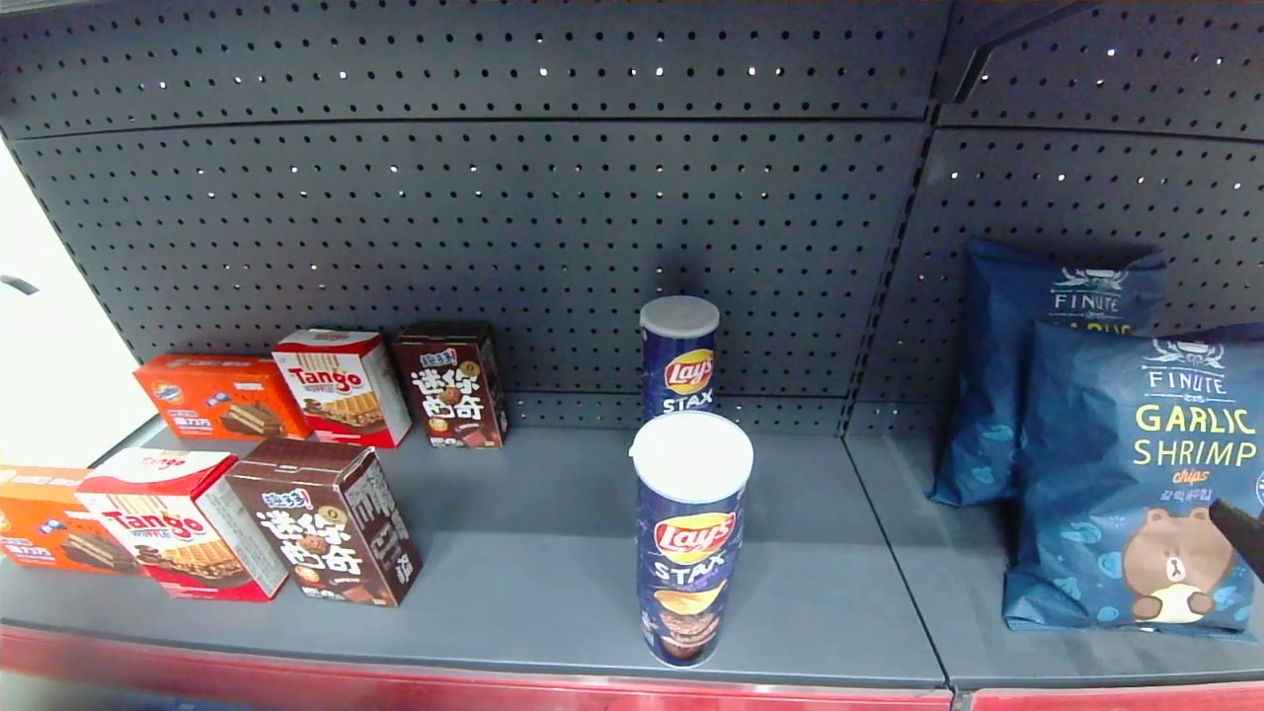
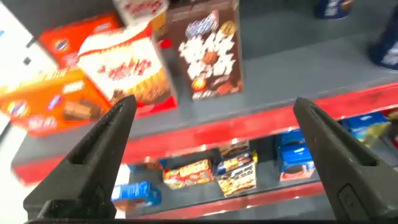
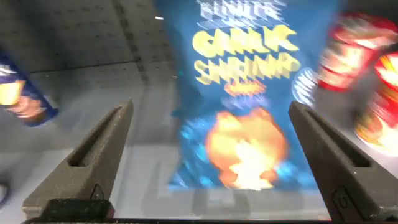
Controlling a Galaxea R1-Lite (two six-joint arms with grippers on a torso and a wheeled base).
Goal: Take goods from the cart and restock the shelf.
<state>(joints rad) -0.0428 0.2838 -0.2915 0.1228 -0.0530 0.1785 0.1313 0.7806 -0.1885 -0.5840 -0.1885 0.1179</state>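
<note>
**Grey shelf, read from left to right.** At the left end we see six closed cartons in two rows of three. The back row holds the rear orange carton, the rear red-and-white carton and the rear brown carton. The front row holds the front orange carton, the front red-and-white carton and the front brown carton. None is open, so we cannot see their contents.

The left gripper hangs in front of the shelf's red edge strip. Its jaws are spread wide with nothing between them. Under the strip, a lower shelf carries a row of small packets.

At mid-shelf we see two tall blue cans, both upright and one behind the other. The rear can stands close to the pegboard wall. The front can stands near the shelf's front edge. Each is capped with a pale lid, and the contents are hidden.

In the right bay, two closed dark blue snack bags stand upright. The front bag overlaps the rear bag, which stands by the wall.

The right gripper faces the front bag with its jaws released and wide apart, grasping nothing. In the right wrist view, blurred red-and-white tubs stand beside the bag, on the side away from the cans.
</note>
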